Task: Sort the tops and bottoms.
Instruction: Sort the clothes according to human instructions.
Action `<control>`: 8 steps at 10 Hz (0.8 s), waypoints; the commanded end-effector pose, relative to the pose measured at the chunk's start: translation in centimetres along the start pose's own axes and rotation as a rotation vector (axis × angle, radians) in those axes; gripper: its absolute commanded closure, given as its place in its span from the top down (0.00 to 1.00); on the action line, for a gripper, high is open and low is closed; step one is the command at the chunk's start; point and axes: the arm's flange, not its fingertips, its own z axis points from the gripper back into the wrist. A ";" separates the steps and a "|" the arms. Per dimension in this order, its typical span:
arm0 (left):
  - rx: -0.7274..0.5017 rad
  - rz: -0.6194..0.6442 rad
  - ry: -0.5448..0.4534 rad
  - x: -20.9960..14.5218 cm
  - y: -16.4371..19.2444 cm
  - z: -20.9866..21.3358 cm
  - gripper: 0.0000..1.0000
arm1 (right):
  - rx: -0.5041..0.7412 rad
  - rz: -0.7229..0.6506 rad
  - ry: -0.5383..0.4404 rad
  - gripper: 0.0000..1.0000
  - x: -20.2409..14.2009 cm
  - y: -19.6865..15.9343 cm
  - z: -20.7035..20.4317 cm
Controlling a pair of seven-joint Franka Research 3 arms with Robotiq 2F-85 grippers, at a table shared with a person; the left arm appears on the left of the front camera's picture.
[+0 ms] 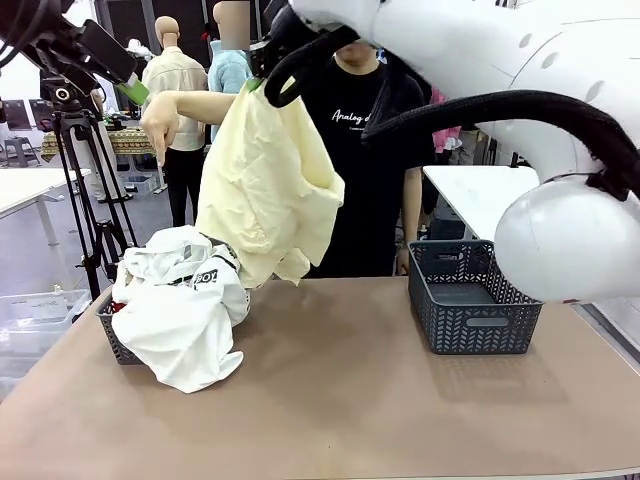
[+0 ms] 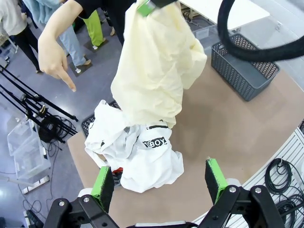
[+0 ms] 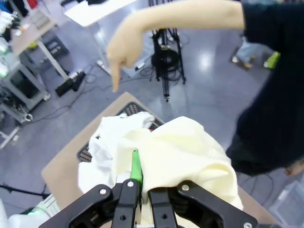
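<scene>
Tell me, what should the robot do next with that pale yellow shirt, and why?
Probably carry it down toward the left basket: the right claw holds the yellow shirt high, and the person's hand points down at that basket, where the white shirt is already piled.

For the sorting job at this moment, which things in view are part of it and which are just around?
Part of the job:
- pale yellow garment, held up by the shut right gripper
- white T-shirt heaped on the left basket
- right basket
- person's pointing hand
- left gripper, open, above the heap

Just around:
- tripod
- white side table
</scene>
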 end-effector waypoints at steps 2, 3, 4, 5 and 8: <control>-0.005 0.004 -0.003 0.0 0.0 0.1 1.00 | 0.269 -0.001 -0.178 0.00 4.1 1.6 -6.4; -0.005 0.004 -0.003 0.0 0.0 0.1 1.00 | 0.347 -0.009 -0.242 0.00 4.9 2.5 -7.6; -0.005 0.004 -0.003 0.0 0.0 0.1 1.00 | 0.387 0.004 -0.213 0.00 5.8 3.8 -9.0; -0.005 0.004 -0.003 0.0 0.0 0.1 1.00 | 0.458 0.006 -0.164 0.00 6.0 4.7 -10.7; -0.005 0.004 -0.003 0.0 0.0 0.1 1.00 | 0.603 0.006 -0.011 0.00 4.7 7.6 -16.8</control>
